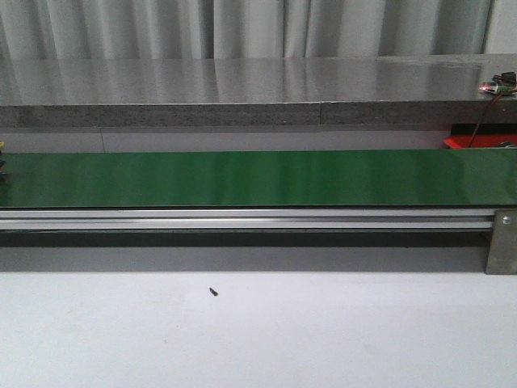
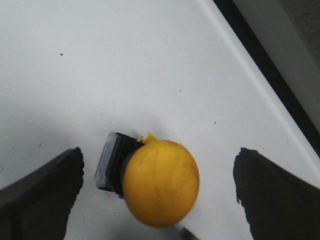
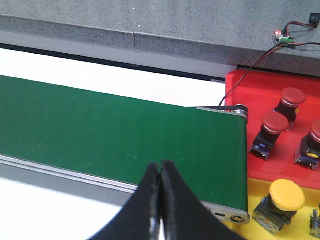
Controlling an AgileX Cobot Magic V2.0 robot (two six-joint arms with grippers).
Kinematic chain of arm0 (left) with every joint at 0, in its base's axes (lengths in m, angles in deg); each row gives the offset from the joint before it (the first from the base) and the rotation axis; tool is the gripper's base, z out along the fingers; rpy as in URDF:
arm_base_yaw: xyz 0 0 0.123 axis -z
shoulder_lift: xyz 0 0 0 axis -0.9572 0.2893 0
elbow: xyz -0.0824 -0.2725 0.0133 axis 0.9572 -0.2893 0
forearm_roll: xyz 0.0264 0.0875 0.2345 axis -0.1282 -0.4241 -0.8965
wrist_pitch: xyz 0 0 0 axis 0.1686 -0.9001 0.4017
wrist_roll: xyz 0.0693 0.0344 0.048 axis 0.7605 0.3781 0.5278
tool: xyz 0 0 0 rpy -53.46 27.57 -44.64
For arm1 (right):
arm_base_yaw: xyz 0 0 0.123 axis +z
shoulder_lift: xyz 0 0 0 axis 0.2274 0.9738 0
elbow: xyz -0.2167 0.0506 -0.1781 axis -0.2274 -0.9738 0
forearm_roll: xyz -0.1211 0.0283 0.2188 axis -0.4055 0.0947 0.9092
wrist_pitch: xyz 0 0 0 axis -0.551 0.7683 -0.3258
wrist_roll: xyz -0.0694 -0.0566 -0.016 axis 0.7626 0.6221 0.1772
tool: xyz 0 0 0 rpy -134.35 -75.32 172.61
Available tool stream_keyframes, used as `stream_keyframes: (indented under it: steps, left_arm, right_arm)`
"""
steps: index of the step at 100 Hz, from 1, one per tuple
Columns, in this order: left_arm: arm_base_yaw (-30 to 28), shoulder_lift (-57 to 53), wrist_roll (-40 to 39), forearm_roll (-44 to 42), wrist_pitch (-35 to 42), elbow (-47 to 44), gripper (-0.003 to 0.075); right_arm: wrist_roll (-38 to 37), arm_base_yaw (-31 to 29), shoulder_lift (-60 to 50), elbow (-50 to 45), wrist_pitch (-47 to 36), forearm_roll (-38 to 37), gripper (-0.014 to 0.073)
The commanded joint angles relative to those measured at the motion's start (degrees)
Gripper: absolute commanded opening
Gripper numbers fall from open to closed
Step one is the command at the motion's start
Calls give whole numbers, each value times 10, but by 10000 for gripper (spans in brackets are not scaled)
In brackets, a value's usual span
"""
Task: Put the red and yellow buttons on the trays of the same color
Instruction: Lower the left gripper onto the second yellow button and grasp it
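Between the spread fingers (image 2: pixel 42 190) of the left gripper (image 2: pixel 160 192) lay a yellow button (image 2: pixel 161 182), on its side on the white table (image 2: pixel 125 65), untouched by either finger; jaws stood wide open, holding nothing. Its dark base with a bluish block (image 2: pixel 107 162) pointed away from the yellow cap.

Right gripper (image 3: pixel 160 175) hung closed, fingertips pressed together with nothing between them, above the near edge of the green conveyor belt (image 3: pixel 110 132). Beyond the belt's end roller sat the trays: a yellow tray (image 3: pixel 300 225) nearest, carrying one yellow-capped button (image 3: pixel 286 196); farther along, touching it, a red tray (image 3: pixel 250 95) with three red buttons (image 3: pixel 274 125) standing on it. Behind the belt ran a grey stone ledge (image 3: pixel 165 25), with a small circuit board (image 3: pixel 283 36) and wires on it.

Front view showed the belt bare but for the edge of a dark object with a bit of yellow at the far left, a small dark speck (image 1: pixel 213 292) on the table before it.
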Motion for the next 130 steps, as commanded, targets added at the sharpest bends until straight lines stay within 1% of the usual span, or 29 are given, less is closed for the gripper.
stream_keyframes:
  steps: [1, 10, 17, 48, 60, 72, 85, 92, 100, 118, 130]
  left_arm:
    - [1, -28, -6, 15, 17, 24, 588]
    - [1, -23, -6, 14, 21, 24, 579]
    - [1, -23, -6, 14, 28, 24, 539]
    - [1, -23, -6, 14, 33, 24, 260]
    - [1, -23, -6, 14, 32, 24, 200]
    - [1, -28, -5, 14, 29, 24, 187]
    - [1, -50, 11, 11, 4, 24, 187]
    - [0, -68, 36, 9, -16, 24, 188]
    - [0, -96, 85, 6, -34, 24, 188]
    - [1, -153, 112, -33, -56, 24, 187]
    - [2, -183, 130, -36, -81, 22, 187]
  right_arm:
    - [5, 0, -4, 13, -34, 9, -57]
    - [5, 0, -4, 13, -34, 9, -57]
    - [5, 0, -4, 13, -34, 9, -57]
    - [5, 0, -4, 13, -34, 9, -57]
    - [5, 0, -4, 13, -34, 9, -57]
    - [5, 0, -4, 13, -34, 9, -57]
    - [5, 0, -4, 13, -34, 9, -57]
    - [5, 0, -4, 13, -34, 9, -57]
    - [5, 0, -4, 13, -34, 9, -57]
    - [5, 0, -4, 13, -34, 9, -57]
    - [5, 0, -4, 13, -34, 9, -57]
